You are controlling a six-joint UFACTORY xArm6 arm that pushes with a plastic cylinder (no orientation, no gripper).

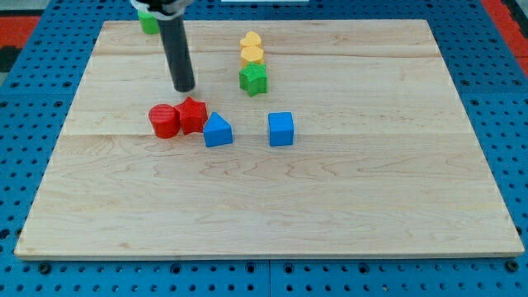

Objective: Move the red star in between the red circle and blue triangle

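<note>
The red star (192, 114) sits on the wooden board, touching the red circle (164, 120) on its left and the blue triangle (218, 130) on its lower right. The three form a tight row left of the board's middle. My tip (184, 87) is just above the red star toward the view's top, a small gap from it, touching no block.
A blue cube (280, 129) stands right of the triangle. A green star (253, 79), an orange block (252, 56) and a yellow heart (251, 40) line up toward the view's top. A green block (148, 22) is partly hidden behind the rod at the top left.
</note>
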